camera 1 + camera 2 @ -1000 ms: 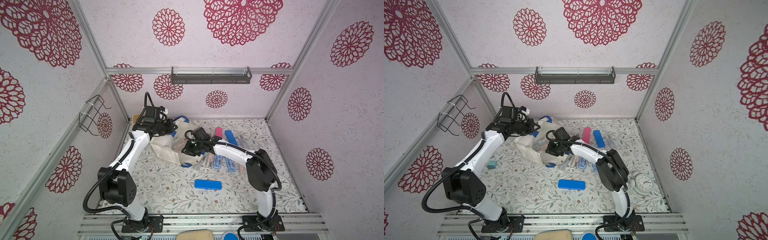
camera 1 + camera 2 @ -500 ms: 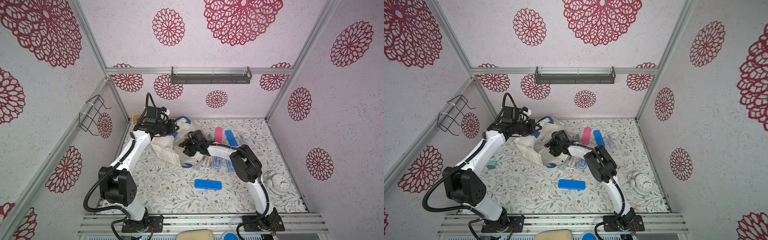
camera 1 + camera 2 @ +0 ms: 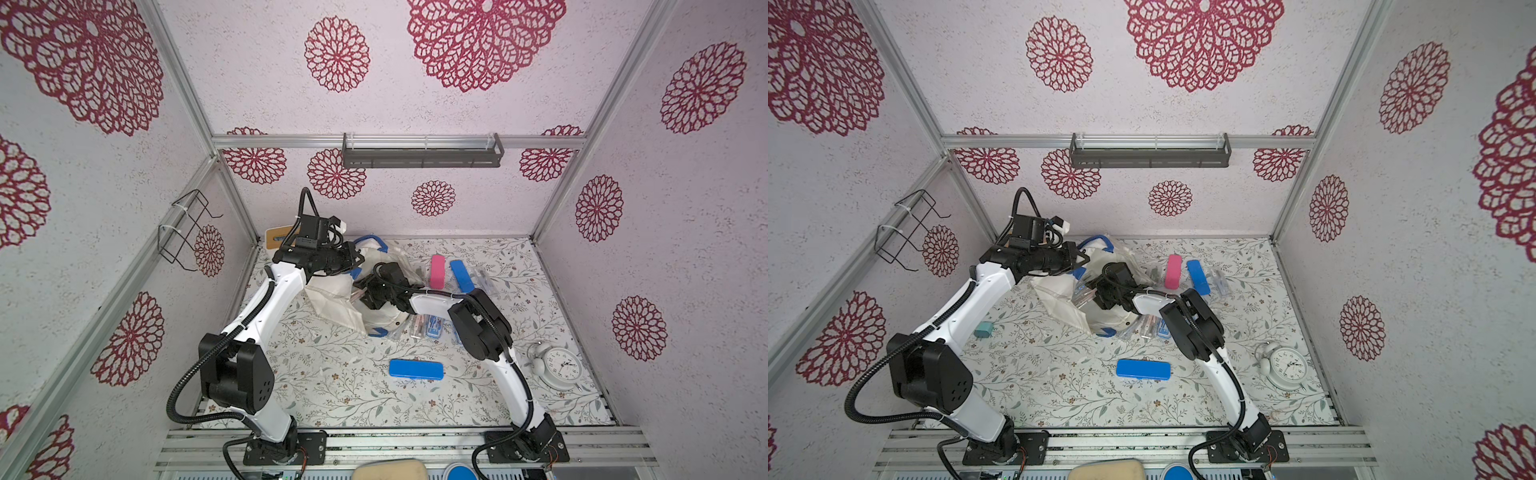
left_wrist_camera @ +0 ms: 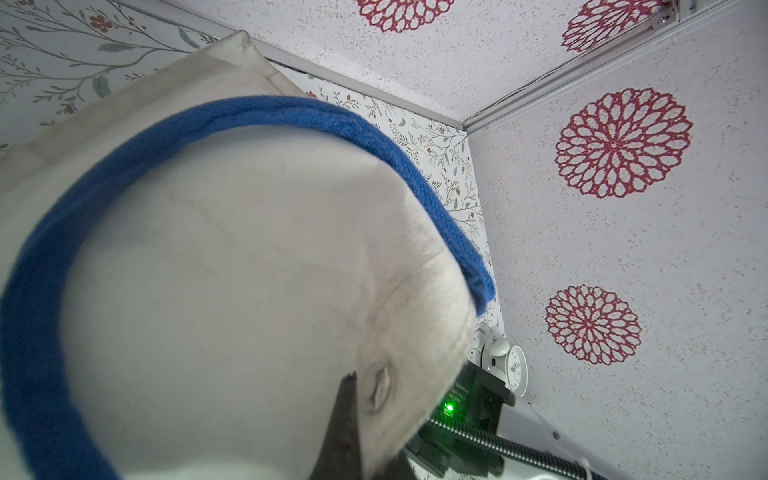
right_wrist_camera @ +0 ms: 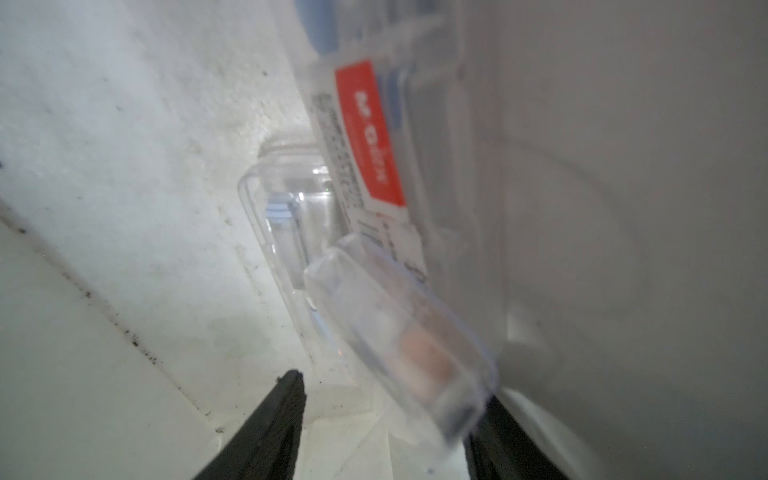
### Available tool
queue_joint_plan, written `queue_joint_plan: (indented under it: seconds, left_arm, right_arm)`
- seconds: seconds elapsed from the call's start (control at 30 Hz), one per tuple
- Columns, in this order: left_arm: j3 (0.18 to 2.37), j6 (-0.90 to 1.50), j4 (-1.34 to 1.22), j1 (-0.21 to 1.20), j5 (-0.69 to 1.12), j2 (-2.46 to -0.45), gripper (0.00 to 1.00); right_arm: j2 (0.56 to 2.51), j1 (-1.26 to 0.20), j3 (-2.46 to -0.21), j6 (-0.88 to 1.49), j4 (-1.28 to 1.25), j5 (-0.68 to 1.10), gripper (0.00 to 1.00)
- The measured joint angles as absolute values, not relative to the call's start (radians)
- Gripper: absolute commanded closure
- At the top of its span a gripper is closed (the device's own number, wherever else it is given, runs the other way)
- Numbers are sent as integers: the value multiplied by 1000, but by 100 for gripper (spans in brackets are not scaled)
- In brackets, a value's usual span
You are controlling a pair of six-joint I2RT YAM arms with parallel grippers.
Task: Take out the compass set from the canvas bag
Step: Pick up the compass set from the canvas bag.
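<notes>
Only one label shows, a red one with white writing too blurred to read, on a clear case (image 5: 370, 137) inside the canvas bag (image 3: 332, 301), where at least two such cases lie. Outside the bag on the surface (image 3: 332, 386) are two blue cases (image 3: 415, 369), one pink case (image 3: 437, 271) and one alarm clock (image 3: 559, 365). The left hand (image 3: 358, 258) is pressed together on the bag's rim. The right hand (image 3: 371, 296), fingers (image 5: 286, 419) spread, has pushed deeper into the bag than a second ago.
</notes>
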State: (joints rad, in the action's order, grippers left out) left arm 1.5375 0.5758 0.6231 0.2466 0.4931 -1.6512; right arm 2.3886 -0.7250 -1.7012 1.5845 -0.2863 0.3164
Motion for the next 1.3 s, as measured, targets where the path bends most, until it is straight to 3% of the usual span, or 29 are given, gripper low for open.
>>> queue_joint_plan:
  seconds: [0.13,0.4,0.77,1.07,1.3]
  left_arm:
    - [1518,589,620,256,493,-1643,100]
    - [1483,608,603,263,497,-1631,100]
    - [1472,622,603,263,496,-1613,100]
    - [1472,622,604,263,496,-1610,100]
    - [1472,622,604,258,493,-1610,100]
  right_arm:
    - [2423,-725,-1706,1617,-358,317,45]
    - [2431,-723,-1706,1641,-428,316,65]
    - [2471,-720,-1795,1624,-408,320,59]
    - [2491,-722,-1811,1606,-394,338,78]
    - [2469,-722,-1775,1559,-387,352,84]
